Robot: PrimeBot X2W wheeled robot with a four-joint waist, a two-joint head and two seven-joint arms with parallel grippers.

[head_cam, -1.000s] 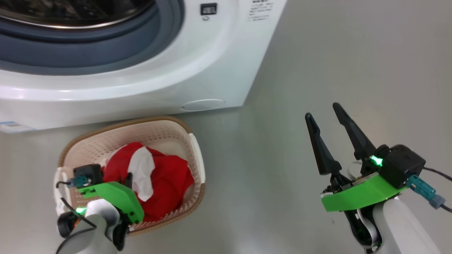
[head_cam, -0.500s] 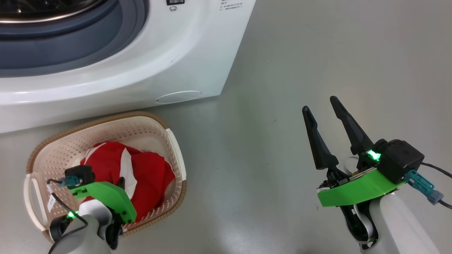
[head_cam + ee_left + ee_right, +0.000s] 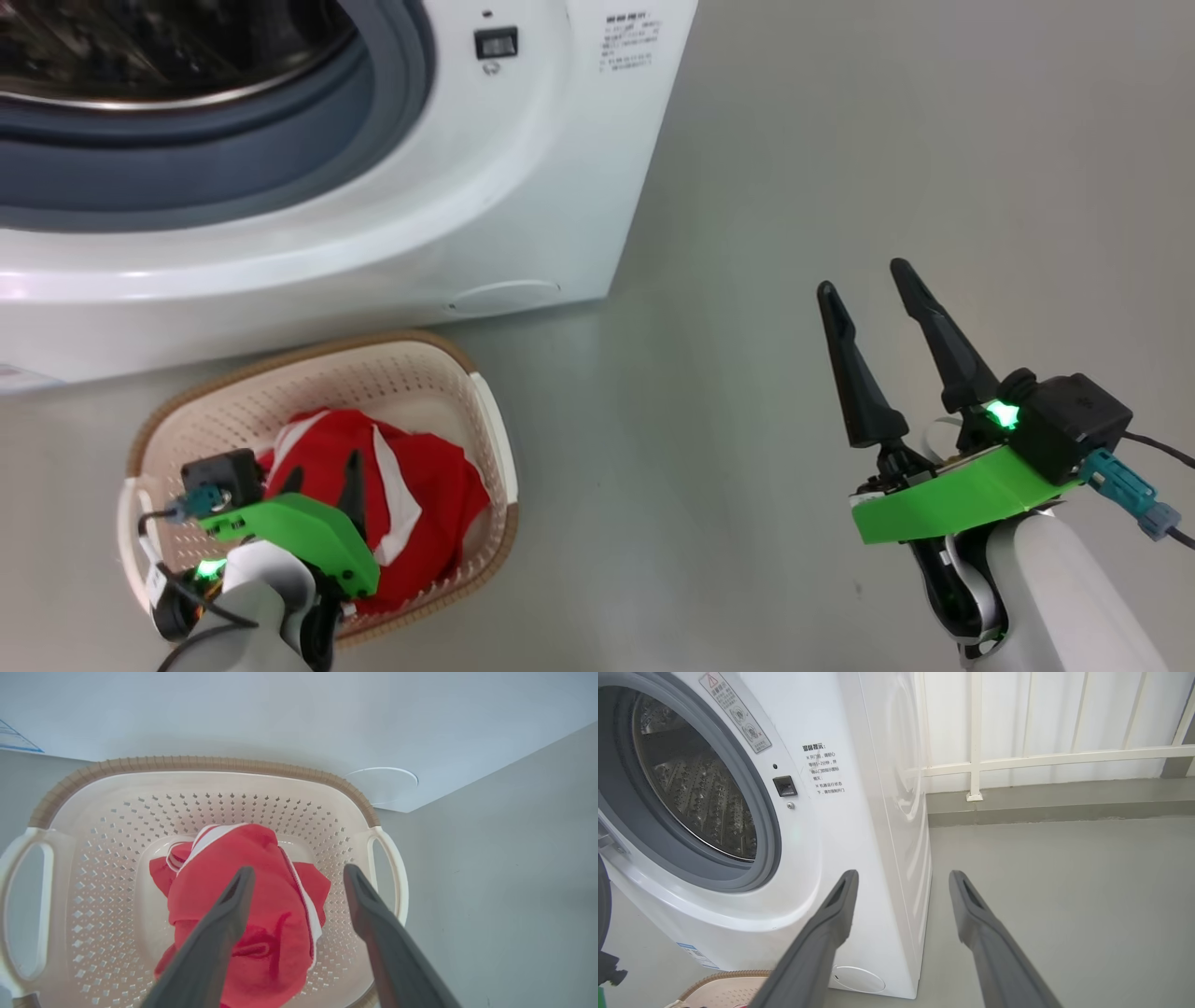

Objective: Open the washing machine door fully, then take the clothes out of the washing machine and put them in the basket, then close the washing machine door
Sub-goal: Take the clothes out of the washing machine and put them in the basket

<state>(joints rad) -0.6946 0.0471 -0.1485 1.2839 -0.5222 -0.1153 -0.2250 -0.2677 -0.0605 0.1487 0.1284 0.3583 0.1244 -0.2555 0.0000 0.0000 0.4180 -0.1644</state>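
The clothes (image 3: 229,854) lie heaped in the middle of the basket (image 3: 196,763), red fabric with white trim, all inside its walls with nothing draped over the rim. The basket sits on the floor (image 3: 747,280) just in front of the washing machine (image 3: 523,187), at the left of the scene. The left gripper (image 3: 299,872) hangs directly over the pile with its fingers spread apart, gripping nothing, though the left finger looks to rest on or very near the cloth. The step in hand reads as letting go and getting clear. It is best done by lifting straight up with the fingers wide, so that no fold or trim rides up on a tip and gets dragged over the near rim, and without nudging the light basket. Far to the right, the right gripper (image 3: 864,278) hovers over bare floor, fingers apart and empty. The drum (image 3: 696,788) looks bare, so closing up the machine is probably all that remains.
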